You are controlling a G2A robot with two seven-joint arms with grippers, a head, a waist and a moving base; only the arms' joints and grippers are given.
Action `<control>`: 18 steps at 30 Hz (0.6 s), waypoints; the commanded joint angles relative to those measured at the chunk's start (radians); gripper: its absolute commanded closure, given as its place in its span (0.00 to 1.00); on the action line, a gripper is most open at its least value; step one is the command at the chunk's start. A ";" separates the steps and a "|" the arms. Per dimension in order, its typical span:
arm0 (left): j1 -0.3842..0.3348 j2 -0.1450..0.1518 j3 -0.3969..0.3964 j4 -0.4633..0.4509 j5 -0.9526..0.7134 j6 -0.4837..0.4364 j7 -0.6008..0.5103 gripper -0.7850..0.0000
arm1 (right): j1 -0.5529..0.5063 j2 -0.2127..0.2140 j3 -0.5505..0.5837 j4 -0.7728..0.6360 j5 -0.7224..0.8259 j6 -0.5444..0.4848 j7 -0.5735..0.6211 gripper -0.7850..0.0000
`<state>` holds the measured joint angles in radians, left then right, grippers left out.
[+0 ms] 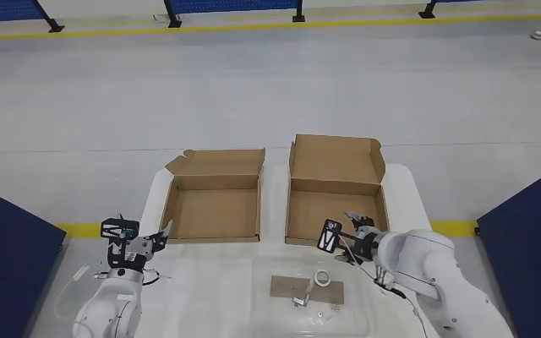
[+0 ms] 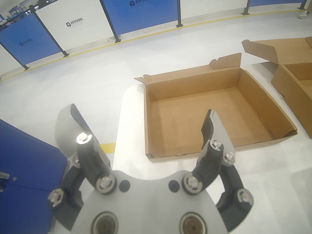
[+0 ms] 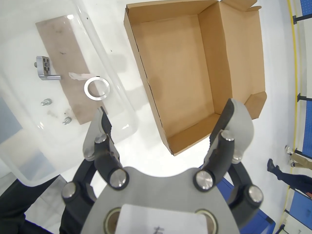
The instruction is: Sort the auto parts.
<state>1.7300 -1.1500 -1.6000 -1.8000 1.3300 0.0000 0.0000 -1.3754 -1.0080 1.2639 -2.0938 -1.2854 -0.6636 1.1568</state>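
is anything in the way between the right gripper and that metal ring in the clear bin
Nothing visible blocks it from above. The right gripper, open, hangs beside the clear bin, whose wall stands between it and the metal ring. The bin has no lid, and the bracket lies apart from the ring.

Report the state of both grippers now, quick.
Left gripper: open, holding nothing.
Right gripper: open, holding nothing.
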 commanded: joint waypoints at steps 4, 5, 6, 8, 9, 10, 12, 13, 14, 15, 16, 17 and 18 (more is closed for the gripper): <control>0.000 0.000 0.000 0.000 0.000 0.000 0.000 0.00 | 0.069 0.040 -0.094 0.014 0.085 0.061 0.061 0.00; 0.000 0.000 0.000 0.000 0.000 0.000 0.000 0.00 | 0.069 0.040 -0.094 0.014 0.085 0.061 0.061 0.00; 0.000 0.000 0.000 0.000 0.000 0.000 0.000 0.00 | 0.069 0.040 -0.094 0.014 0.085 0.061 0.061 0.00; 0.000 0.000 0.000 0.000 0.000 0.000 0.000 0.00 | 0.069 0.040 -0.094 0.014 0.085 0.061 0.061 0.00; 0.000 0.000 0.000 0.000 0.000 0.000 0.000 0.00 | 0.069 0.040 -0.094 0.014 0.085 0.061 0.061 0.00; 0.000 0.000 0.000 0.000 0.000 0.000 0.000 0.00 | 0.069 0.040 -0.094 0.014 0.085 0.061 0.061 0.00; 0.000 0.000 0.000 0.000 0.000 0.000 0.000 0.00 | 0.064 0.041 -0.109 0.010 0.078 0.041 0.041 0.00; 0.000 0.000 0.000 0.000 0.000 0.000 0.000 0.00 | 0.064 0.041 -0.117 0.007 0.082 0.032 0.029 0.00; 0.000 0.000 0.000 0.000 0.000 0.000 0.000 0.00 | 0.066 0.041 -0.117 0.003 0.095 0.024 0.023 0.00; 0.000 0.000 0.000 0.000 0.000 0.000 0.000 0.00 | 0.068 0.042 -0.121 0.002 0.100 0.023 0.023 0.00; 0.000 0.000 0.000 0.000 0.000 0.000 0.000 0.00 | 0.070 0.044 -0.133 0.004 0.106 0.024 0.024 0.00; 0.000 0.000 0.000 0.000 0.000 0.000 0.000 0.00 | 0.078 0.047 -0.143 0.001 0.111 0.028 0.028 0.00; 0.000 0.000 0.000 0.000 0.000 0.000 0.000 0.00 | 0.084 0.051 -0.160 0.005 0.119 0.033 0.033 0.00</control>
<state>1.7300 -1.1500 -1.6000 -1.8000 1.3300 0.0000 0.0000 -1.2975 -0.9601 1.1183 -2.0907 -1.1726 -0.6355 1.1848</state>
